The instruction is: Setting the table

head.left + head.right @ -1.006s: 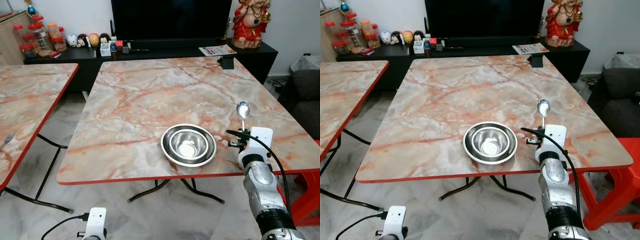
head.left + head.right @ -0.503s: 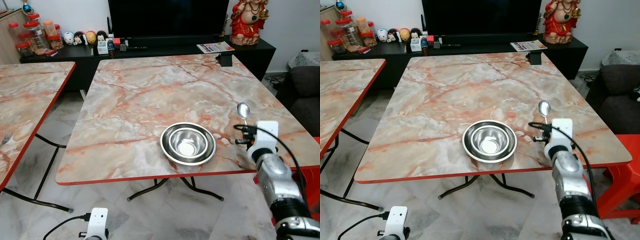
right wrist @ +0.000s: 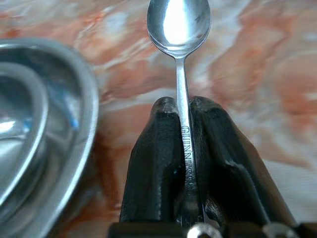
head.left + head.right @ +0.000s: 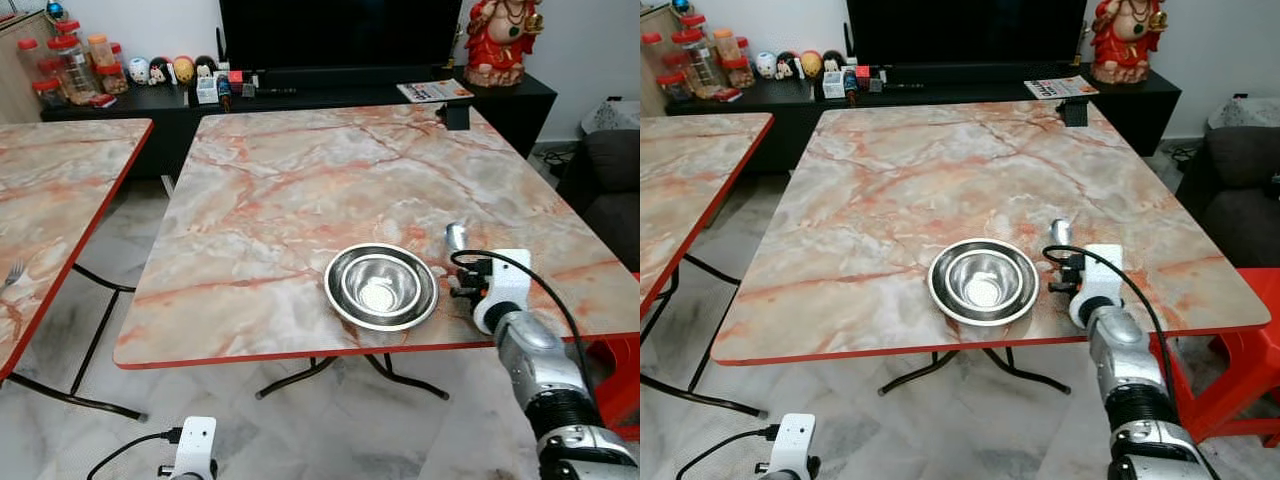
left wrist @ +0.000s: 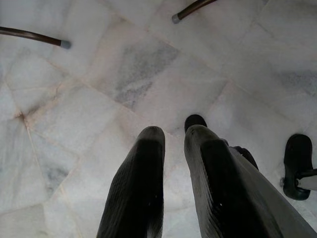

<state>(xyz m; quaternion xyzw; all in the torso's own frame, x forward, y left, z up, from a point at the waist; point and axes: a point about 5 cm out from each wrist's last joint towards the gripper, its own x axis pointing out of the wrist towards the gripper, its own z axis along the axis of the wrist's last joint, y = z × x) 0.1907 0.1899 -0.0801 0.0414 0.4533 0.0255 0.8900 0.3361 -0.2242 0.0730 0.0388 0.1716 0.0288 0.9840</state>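
A steel bowl [image 4: 380, 285] sits in a steel plate [image 4: 335, 290] near the front edge of the marble table [image 4: 300, 190]. My right gripper [image 3: 179, 106] is shut on the handle of a steel spoon [image 3: 179, 25], low over the table just right of the plate. The spoon's head [image 4: 456, 237] points away from me, close to the plate's rim. Down by the floor hangs my idle left gripper [image 5: 173, 134], with its fingers nearly together and nothing between them.
A second marble table [image 4: 50, 200] stands at the left with a fork [image 4: 12, 272] on it. A small black object [image 4: 457, 115] sits at the far right corner of my table. A red stool [image 4: 615, 370] and a sofa [image 4: 615, 190] are to the right.
My right gripper has carried the spoon leftward and lower, from well right of the plate to close beside its rim. The left arm has not moved.
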